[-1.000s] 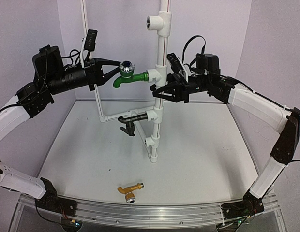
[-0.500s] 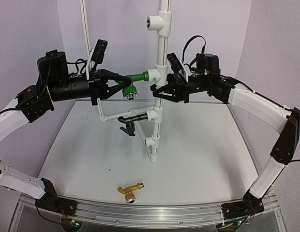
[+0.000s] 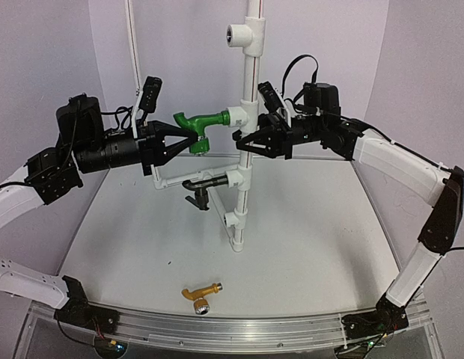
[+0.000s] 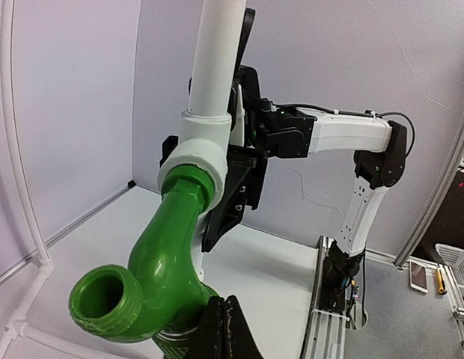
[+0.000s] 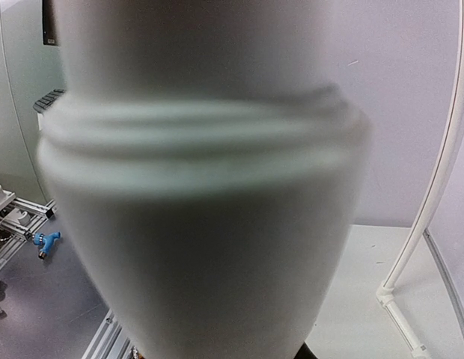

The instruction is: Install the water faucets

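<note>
Left claw (image 3: 189, 138) touching green faucet (image 3: 209, 117), right claw (image 3: 242, 141) clamping pipe (image 3: 242, 196)

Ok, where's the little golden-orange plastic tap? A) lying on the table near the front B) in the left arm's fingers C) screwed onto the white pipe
A: the golden-orange plastic tap lies loose on the white table near the front edge; the left arm's fingers touch the green plastic tap, the right arm's fingers clasp the white upright pipe.

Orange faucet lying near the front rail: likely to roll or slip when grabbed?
The orange faucet looks like light, rigid plastic. Its bent spout probably keeps it from rolling; the round shiny knob could slip if pinched.
</note>
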Controlling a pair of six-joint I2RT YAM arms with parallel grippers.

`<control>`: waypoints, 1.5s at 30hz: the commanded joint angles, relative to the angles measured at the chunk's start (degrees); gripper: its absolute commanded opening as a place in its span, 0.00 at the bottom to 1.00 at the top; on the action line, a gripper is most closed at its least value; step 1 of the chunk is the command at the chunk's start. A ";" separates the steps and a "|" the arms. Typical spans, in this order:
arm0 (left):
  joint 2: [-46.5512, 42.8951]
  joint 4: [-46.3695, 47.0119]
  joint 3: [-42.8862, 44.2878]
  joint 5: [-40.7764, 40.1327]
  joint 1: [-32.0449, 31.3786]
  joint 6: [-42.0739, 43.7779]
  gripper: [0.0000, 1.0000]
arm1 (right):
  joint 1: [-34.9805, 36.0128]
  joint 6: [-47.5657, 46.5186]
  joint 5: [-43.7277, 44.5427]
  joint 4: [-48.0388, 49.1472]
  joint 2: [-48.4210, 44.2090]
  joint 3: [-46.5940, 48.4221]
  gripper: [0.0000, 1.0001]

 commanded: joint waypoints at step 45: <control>4.86 -0.27 5.42 -4.20 4.41 15.80 0.43 | 0.26 10.07 -1.16 -9.21 0.95 -1.22 0.00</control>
